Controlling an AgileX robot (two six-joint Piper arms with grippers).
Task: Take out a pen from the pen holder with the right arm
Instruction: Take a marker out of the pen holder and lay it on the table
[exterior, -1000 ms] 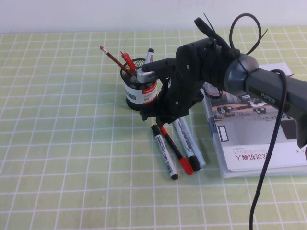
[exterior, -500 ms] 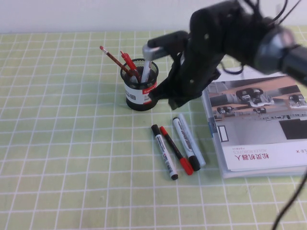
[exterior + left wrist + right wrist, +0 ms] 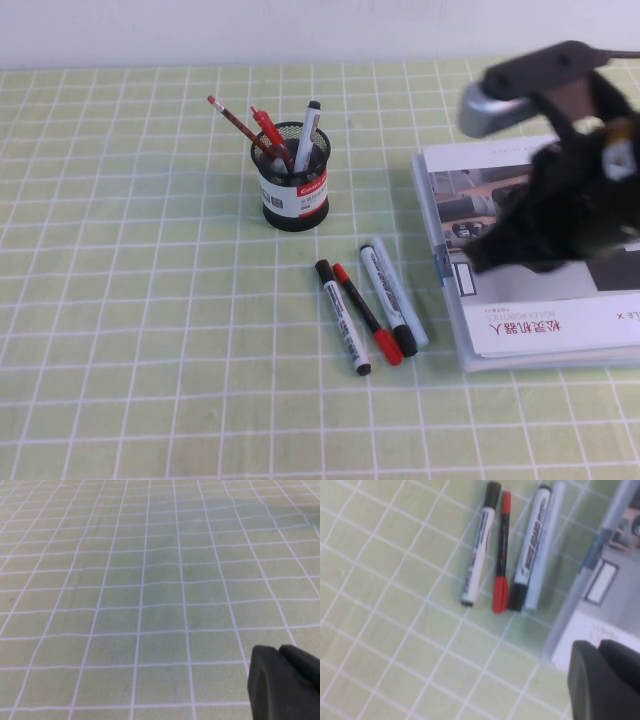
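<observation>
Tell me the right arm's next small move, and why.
Probably carry the right gripper further right, away from the pen holder. It is shut over the booklet with no pen visible in it, while pens stand in the holder. The left gripper hangs over bare cloth, uninvolved.

The black-capped marker (image 3: pixel 532 540) carries the words "WHITE BOARD" along its barrel. The booklet (image 3: pixel 530 338) shows the Chinese characters 松灵机器人, upside down in the high view. The pen holder (image 3: pixel 293 195) has a red label; its white letters are too small to read.
</observation>
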